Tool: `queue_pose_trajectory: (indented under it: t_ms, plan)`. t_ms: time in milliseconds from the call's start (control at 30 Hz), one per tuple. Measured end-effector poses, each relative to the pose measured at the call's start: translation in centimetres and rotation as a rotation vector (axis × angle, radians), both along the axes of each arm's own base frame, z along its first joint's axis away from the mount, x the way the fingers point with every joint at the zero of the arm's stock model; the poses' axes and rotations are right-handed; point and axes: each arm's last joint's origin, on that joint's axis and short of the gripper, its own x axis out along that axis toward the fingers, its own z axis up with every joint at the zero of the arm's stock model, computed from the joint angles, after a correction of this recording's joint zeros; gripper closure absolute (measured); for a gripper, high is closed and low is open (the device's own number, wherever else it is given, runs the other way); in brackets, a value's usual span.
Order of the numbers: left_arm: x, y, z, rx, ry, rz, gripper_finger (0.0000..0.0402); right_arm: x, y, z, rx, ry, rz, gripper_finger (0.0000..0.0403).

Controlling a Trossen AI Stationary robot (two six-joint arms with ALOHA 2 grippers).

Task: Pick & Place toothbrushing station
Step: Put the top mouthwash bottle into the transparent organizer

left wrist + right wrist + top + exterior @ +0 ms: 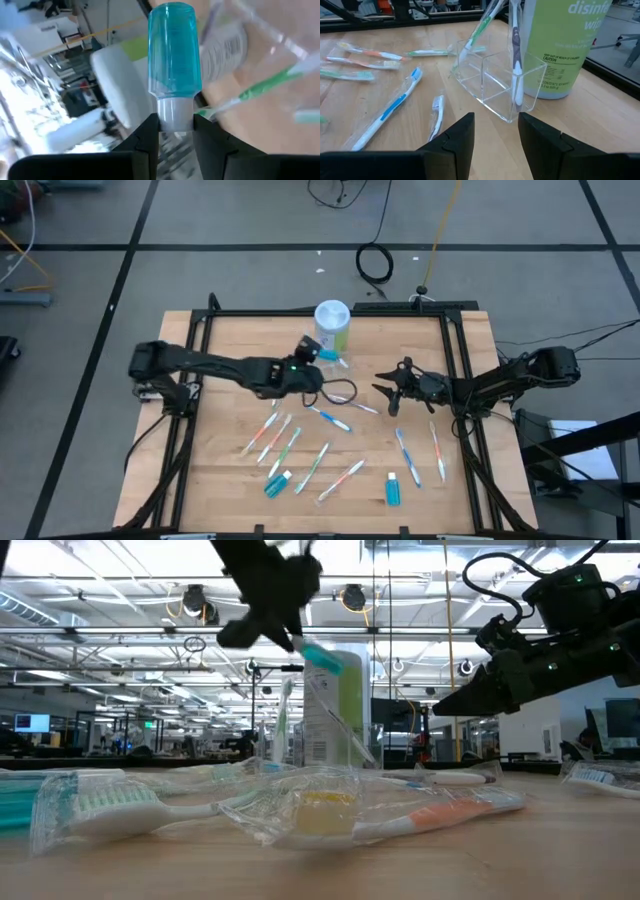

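My left gripper [312, 352] is up in the air beside the wipes canister, shut on a small blue tube [175, 50]. The low view shows the tube [322, 658] slanting down out of the fingers. Just beyond it a clear plastic cup [495, 85] with compartments stands on the table, with toothbrushes [516, 60] upright in it. Several wrapped toothbrushes [322, 465] and two more blue tubes [278, 482] [392, 490] lie flat on the wooden table. My right gripper [390, 387] hovers open, low over the table to the right of the cup, with nothing between its fingers [465, 135]. My left gripper pinches the tube between its two fingers at the white cap. The blue body sticks out past the fingertips, away from the gripper. The tube is lifted clear of the table and tilts downward.
A tall green-and-white wipes canister [332, 325] stands at the table's far middle, right behind the cup. A black metal frame [455, 360] runs around the tabletop. Bare wood lies between the cup and the scattered toothbrushes nearer the front.
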Motion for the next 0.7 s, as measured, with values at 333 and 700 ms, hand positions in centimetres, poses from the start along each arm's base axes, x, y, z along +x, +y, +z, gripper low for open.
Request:
queue_pose_trajectory:
  t_ms: [333, 700]
  plan:
    - [1.6, 0.1, -4.8, 0.136, 0.402, -0.15, 0.0307, 0.0, 0.0, -0.2, 0.001, 0.019, 0.001, 0.0259]
    - [1.9, 1.2, -5.4, 0.155, 0.603, -0.336, 0.0307, 0.0, 0.0, -0.2, 0.001, 0.019, 0.001, 0.0259]
